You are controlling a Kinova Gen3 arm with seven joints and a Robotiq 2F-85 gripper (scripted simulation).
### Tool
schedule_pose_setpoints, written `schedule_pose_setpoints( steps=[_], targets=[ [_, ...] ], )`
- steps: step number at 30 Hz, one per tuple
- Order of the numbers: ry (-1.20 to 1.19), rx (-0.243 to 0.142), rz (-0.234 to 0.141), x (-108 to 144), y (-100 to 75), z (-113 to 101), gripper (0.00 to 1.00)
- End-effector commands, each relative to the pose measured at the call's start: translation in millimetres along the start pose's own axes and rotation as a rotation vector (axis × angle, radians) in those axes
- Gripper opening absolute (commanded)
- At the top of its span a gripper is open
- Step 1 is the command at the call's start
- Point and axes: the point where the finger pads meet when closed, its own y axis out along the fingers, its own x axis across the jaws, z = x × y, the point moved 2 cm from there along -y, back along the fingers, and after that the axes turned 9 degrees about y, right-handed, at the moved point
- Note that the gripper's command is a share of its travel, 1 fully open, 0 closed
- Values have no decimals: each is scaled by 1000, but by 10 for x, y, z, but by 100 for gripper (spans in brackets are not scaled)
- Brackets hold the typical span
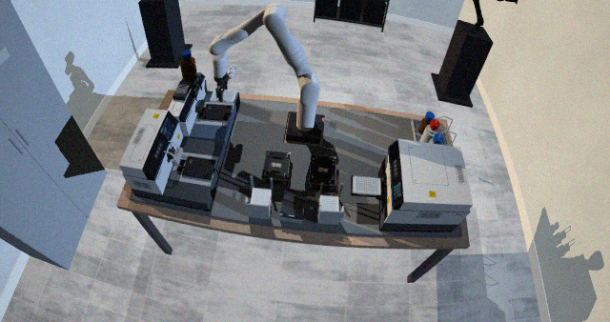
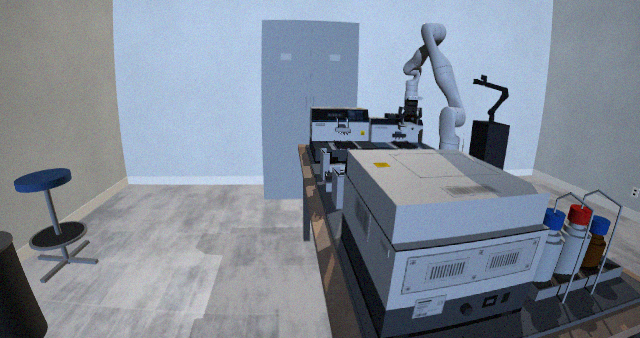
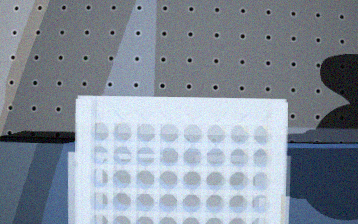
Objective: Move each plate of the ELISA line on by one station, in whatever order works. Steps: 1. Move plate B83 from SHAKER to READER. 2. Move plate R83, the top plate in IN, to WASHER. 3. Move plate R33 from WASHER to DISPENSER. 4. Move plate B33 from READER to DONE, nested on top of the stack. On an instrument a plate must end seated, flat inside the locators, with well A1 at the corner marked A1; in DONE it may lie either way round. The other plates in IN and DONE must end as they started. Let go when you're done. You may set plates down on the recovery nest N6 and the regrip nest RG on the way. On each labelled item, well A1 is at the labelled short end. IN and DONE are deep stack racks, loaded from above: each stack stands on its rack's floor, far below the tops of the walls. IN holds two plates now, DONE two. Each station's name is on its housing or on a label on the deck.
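Note:
My gripper [image 1: 220,92] hangs over the far left instrument [image 1: 215,111] at the back of the table; it also shows in the exterior view [image 2: 411,118]. In the wrist view a white well plate [image 3: 180,165] fills the lower middle, held in my fingers, which stand wide on it. Its label is not visible, so I cannot tell which plate it is. Below it are the perforated deck [image 3: 205,55] and the blue-grey edge of a housing [image 3: 25,180]. Another white plate [image 1: 366,185] lies on the tray in front of the large reader housing [image 1: 429,184].
A second left instrument [image 1: 152,150] with a dark nest [image 1: 197,167] stands nearer the front. Two dark nests [image 1: 277,164] [image 1: 323,167] sit mid-table, with stack racks [image 1: 259,202] [image 1: 330,208] at the front. An amber bottle [image 1: 188,65] and a bottle rack [image 1: 431,127] stand at the back corners.

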Motion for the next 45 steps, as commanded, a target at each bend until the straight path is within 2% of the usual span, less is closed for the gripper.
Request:
schedule_pose_setpoints(
  steps=[1, 12, 16, 35, 45],
  targets=[
    [0, -1, -1, 14, -6, -109, 94],
    [0, -1, -1, 58, -7, -473, 94],
    [0, -1, -1, 64, -7, -517, 94],
    [0, -1, -1, 64, -7, -516, 94],
    [0, -1, -1, 64, 126, -517, 94]
  ],
)
